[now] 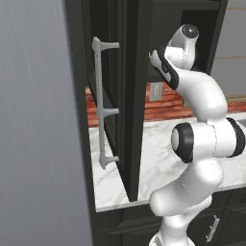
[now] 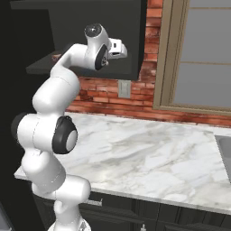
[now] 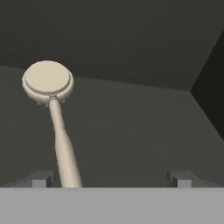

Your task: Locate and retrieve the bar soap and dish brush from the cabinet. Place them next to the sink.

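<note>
Hand view: gripper (image 3: 111, 177) open inside cabinet (image 3: 131, 122)

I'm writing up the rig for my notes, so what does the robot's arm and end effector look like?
The arm is glossy white with rounded links and black bands and caps at the joints. No loose cables or markings show. The end effector has two small grey finger tips, blocky and squared off.

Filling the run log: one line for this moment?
stage: reaching into cabinet | gripper: open, empty | brush: on shelf, handle toward left finger | soap: unseen
</note>
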Tool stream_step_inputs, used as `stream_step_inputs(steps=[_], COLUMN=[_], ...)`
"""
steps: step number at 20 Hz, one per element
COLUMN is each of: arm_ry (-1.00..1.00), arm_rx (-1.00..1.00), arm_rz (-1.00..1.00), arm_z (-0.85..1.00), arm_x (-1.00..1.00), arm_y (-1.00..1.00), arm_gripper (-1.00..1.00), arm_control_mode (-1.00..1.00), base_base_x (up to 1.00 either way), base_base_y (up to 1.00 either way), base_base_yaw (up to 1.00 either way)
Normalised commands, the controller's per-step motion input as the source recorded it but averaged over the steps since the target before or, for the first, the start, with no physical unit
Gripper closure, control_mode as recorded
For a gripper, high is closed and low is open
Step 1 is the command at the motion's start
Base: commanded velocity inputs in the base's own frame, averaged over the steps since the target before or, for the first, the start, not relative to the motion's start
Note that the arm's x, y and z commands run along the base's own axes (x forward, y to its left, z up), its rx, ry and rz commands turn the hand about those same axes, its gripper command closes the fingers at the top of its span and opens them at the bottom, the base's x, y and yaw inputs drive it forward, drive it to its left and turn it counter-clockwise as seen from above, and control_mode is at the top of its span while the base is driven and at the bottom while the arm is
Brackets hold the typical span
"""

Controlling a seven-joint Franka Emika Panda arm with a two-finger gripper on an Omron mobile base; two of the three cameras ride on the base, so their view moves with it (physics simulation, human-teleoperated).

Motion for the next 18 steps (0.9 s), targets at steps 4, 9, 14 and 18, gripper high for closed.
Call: stream_step_inputs(steps=[4, 9, 14, 18], arm_ry=[0.06, 0.06, 0.06, 0.06], arm_rx=[0.00, 0.00, 0.00, 0.01], arm_rz=[0.00, 0.00, 0.00, 0.02], arm_z=[-0.10, -0.07, -0.05, -0.14], arm_x=[0.37, 0.35, 0.27, 0.10], arm_y=[0.00, 0.00, 0.05, 0.10], arm_gripper=[-1.00, -1.00, -1.00, -1.00], arm_control_mode=[-1.00, -1.00, -1.00, -1.00], base_base_x=[0.00, 0.00, 0.00, 0.00], base_base_y=[0.00, 0.00, 0.00, 0.00], base_base_yaw=[0.00, 0.00, 0.00, 0.00])
